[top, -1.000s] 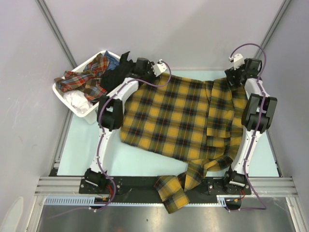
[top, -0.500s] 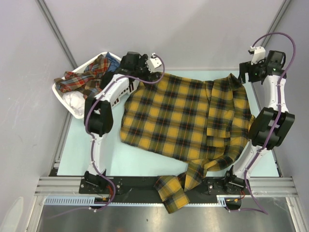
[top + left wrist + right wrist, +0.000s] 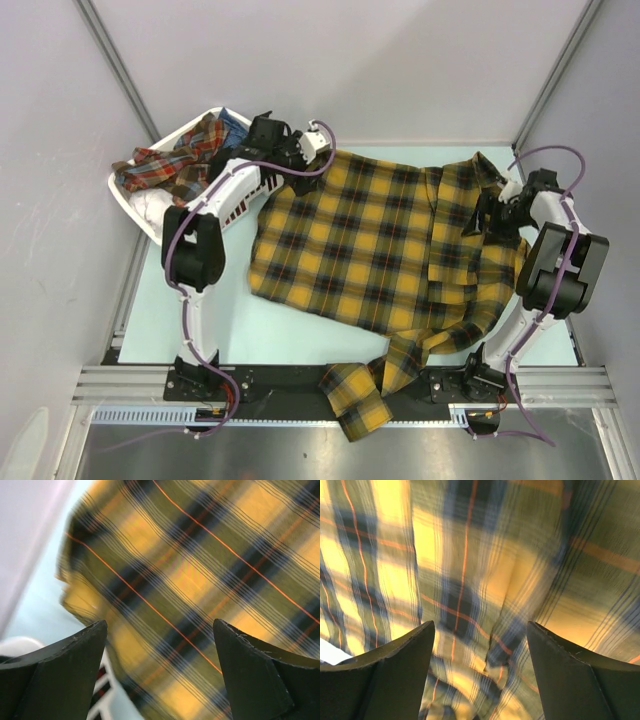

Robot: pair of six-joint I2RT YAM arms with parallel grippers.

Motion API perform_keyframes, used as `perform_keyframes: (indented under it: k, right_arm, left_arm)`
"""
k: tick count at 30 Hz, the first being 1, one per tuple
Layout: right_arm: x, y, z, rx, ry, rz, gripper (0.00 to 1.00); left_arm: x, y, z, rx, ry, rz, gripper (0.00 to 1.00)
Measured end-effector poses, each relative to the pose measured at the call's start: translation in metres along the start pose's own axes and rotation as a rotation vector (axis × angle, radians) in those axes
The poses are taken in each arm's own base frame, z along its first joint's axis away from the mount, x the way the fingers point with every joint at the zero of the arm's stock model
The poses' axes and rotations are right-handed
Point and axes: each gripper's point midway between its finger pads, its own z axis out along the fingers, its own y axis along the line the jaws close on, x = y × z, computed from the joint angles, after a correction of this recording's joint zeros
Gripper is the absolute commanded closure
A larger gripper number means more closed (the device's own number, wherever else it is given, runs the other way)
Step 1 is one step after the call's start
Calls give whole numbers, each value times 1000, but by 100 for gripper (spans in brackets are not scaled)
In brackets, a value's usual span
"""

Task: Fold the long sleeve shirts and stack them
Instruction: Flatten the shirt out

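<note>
A mustard-yellow and black plaid long sleeve shirt [image 3: 370, 240] lies spread across the table, with one sleeve [image 3: 360, 395] hanging over the near edge. My left gripper [image 3: 295, 158] hovers open over the shirt's far left corner, next to the basket. In the left wrist view the gripper [image 3: 160, 625] has only blurred plaid cloth [image 3: 200, 570] below it and nothing between its fingers. My right gripper [image 3: 488, 215] is over the shirt's right side near the collar. In the right wrist view it [image 3: 480, 625] is open above rumpled folds [image 3: 470, 580].
A white slatted basket [image 3: 140, 205] stands at the far left, holding a red plaid garment [image 3: 165, 165], white cloth [image 3: 160, 207] and a black item [image 3: 240, 150]. Its slats [image 3: 102, 690] show by my left finger. Grey walls close in on three sides.
The left gripper opened wide at the shirt's far left corner and rose slightly. The right arm rose off the far right corner, then came down nearer, over the shirt's right side.
</note>
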Motion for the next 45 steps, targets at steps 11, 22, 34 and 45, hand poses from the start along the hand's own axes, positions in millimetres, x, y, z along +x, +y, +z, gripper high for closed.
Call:
perform_keyframes:
  k: [11, 22, 34, 45]
  right_arm:
    - [51, 6, 8, -10, 75, 88, 39]
    - [42, 9, 14, -37, 41, 110, 100]
    - [17, 49, -16, -180, -63, 74, 100]
    - [-146, 115, -68, -239, -475, -155, 100]
  left_arm:
    - [2, -7, -24, -37, 19, -107, 13]
    - [33, 44, -16, -228, 96, -181, 22]
    - [14, 84, 12, -329, 22, -187, 12]
    - [-49, 82, -58, -308, -178, -168, 1]
